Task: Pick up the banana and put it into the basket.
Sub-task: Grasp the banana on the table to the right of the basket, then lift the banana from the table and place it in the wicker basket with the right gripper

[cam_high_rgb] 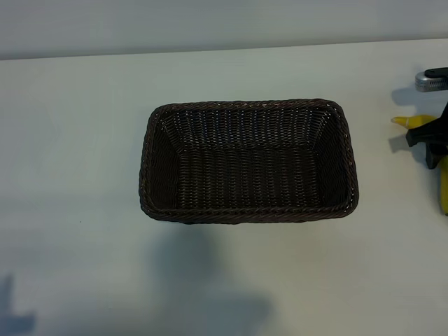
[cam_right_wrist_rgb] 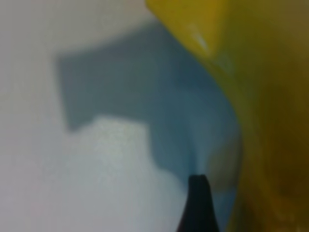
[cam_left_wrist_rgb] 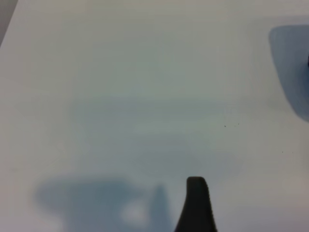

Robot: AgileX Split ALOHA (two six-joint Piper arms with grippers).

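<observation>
Yellow banana (cam_right_wrist_rgb: 260, 96) fills the right wrist view, lying on the table (cam_high_rgb: 77, 140) directly beneath the right hand (cam_high_rgb: 435, 143), whose fingers are spread astride it; the basket (cam_high_rgb: 248, 210) stands well apart, empty. Reaching is the step in hand; next, closing on the fruit. Left hand (cam_left_wrist_rgb: 197, 203), spread, hangs idle.

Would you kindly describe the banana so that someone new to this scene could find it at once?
Start at the dark woven basket in the middle of the white table. Look right to the table's edge, where the right end effector hangs. The banana lies under it, the only bright yellow thing here.
</observation>
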